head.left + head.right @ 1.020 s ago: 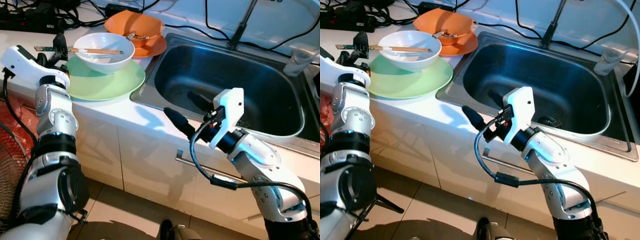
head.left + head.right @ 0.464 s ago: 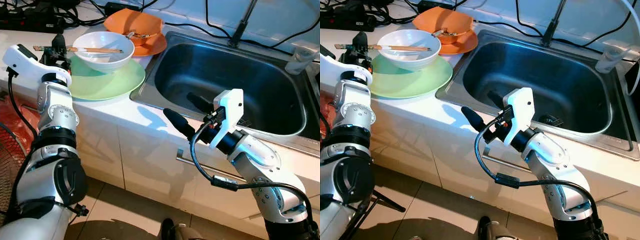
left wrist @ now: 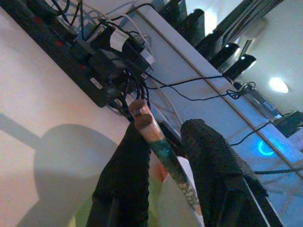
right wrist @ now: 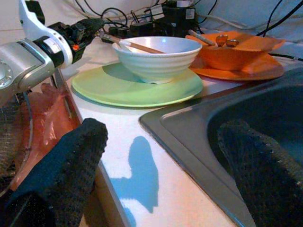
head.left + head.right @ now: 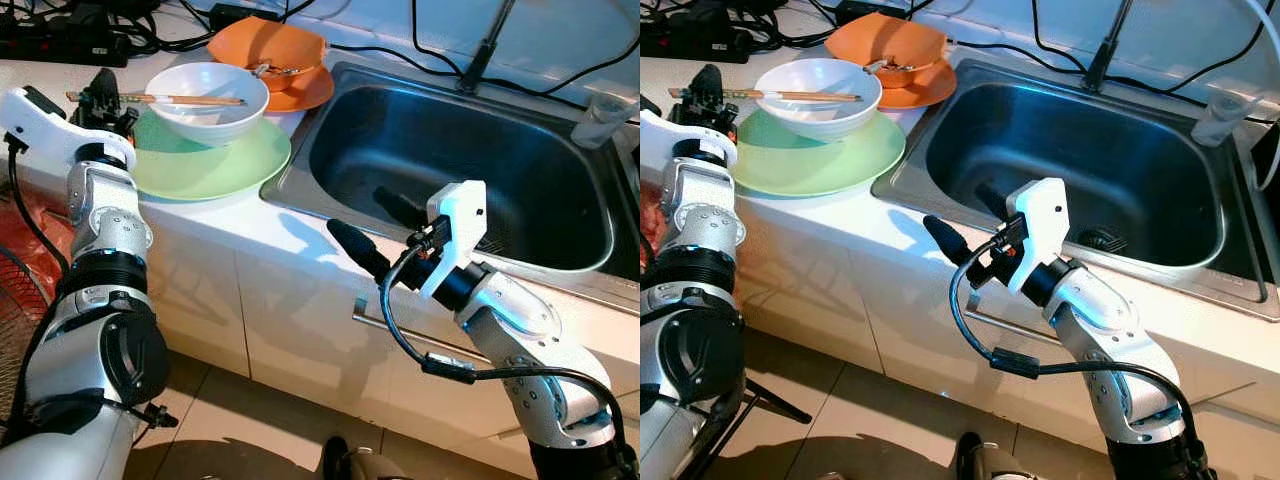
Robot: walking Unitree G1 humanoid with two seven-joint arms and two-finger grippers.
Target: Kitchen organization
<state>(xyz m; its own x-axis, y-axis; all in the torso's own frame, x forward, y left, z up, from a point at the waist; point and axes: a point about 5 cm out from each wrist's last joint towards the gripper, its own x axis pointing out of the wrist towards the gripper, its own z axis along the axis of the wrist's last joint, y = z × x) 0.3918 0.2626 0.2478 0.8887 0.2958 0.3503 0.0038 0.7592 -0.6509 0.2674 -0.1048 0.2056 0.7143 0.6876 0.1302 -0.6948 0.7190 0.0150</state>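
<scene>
A white bowl stands on a green plate on the counter, left of the sink. A pair of chopsticks lies across the bowl's rim, its end sticking out to the left. My left gripper is open around that end; in the left wrist view the chopsticks rest against one finger, apart from the other. Behind, an orange bowl sits on an orange plate. My right gripper hangs open and empty over the sink's front edge.
A black power strip with tangled cables runs along the back of the counter. The tap rises behind the sink, and a clear cup stands at its far right. A cabinet handle sits below the counter edge.
My left gripper has shifted a little left and back along the chopsticks to their end. The right arm has not moved.
</scene>
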